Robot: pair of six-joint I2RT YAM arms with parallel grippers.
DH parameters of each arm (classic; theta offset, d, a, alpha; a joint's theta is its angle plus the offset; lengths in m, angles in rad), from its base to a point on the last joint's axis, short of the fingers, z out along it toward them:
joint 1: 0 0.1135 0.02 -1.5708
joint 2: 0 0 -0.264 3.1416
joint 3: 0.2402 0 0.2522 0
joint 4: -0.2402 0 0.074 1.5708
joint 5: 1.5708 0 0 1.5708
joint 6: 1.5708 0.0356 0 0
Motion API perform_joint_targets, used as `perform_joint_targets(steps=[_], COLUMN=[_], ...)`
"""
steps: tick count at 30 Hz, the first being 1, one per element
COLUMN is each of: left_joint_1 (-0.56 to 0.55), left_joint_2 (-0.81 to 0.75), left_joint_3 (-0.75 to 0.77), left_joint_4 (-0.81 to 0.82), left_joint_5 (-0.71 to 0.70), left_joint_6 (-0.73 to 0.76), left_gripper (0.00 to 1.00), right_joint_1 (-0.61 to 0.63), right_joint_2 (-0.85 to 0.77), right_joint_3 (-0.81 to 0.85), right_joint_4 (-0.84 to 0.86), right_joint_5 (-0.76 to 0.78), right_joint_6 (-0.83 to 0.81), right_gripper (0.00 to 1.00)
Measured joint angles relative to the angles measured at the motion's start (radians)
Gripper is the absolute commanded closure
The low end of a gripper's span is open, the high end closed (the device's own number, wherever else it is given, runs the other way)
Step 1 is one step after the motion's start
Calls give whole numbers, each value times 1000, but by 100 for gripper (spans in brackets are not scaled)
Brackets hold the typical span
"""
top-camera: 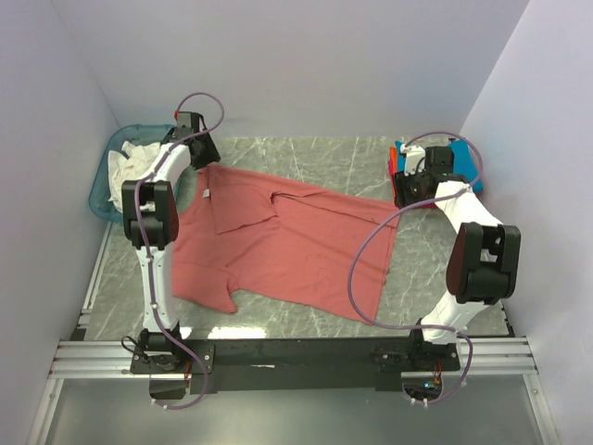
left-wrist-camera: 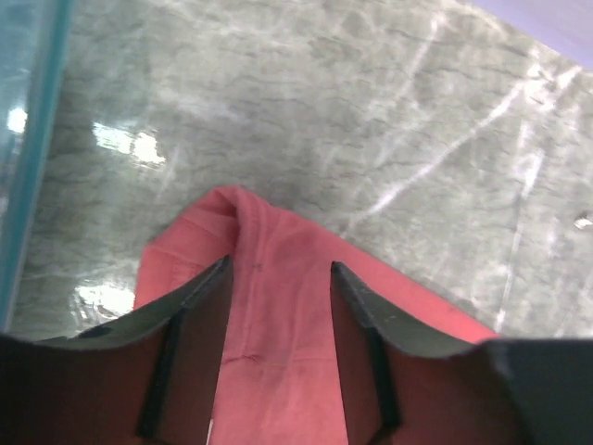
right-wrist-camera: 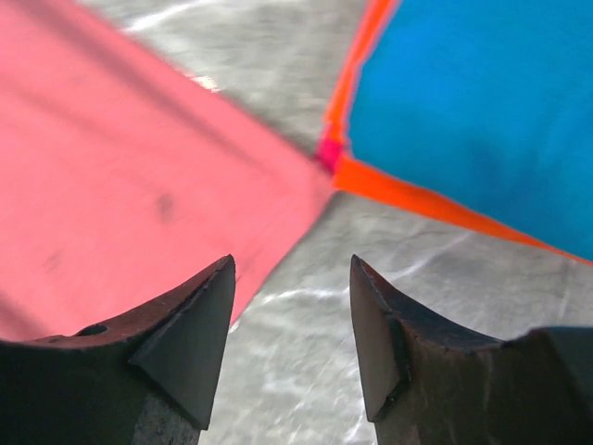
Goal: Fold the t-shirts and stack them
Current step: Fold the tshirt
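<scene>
Basket [top-camera: 96, 197] far left: holds white cloth [top-camera: 125, 162], kind unclear.
Left pincer [left-wrist-camera: 278, 269] agape over red shirt [top-camera: 278, 246] corner, gripping nothing. Risk: snagging hem, bunching cloth.
Red shirt spread mid-surface [top-camera: 324, 153], creased. Risk: crooked fold.
Right pincer [right-wrist-camera: 291, 264] agape at shirt's right edge, empty. Risk: nudging folded blue shirt [right-wrist-camera: 482, 102] and orange shirt [right-wrist-camera: 417, 192] just beside.

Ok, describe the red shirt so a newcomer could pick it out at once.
Start at the grey marbled table. Spread across its middle lies the dusty-red t-shirt, reaching from the teal basket on the left towards the folded blue and orange shirts on the right. Unlike those, it is large, spread open and red.
</scene>
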Motion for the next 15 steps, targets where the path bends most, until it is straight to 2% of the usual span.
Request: perform_joint_targets(steps=[8,15], left_joint_1=[-2,-2], left_joint_2=[-94,-296], left_joint_3=[-42,-227], left_joint_4=[25,113], left_joint_5=[43,43], left_joint_6=[12,20], left_gripper=[44,44], right_joint_1=[0,0], right_joint_2=[-48,-46], right_joint_3=[-18,-21], right_joint_4=[-103,-182], right_joint_5=[-185,-259], right_joint_6=[-102,-136], right_gripper=[39,40])
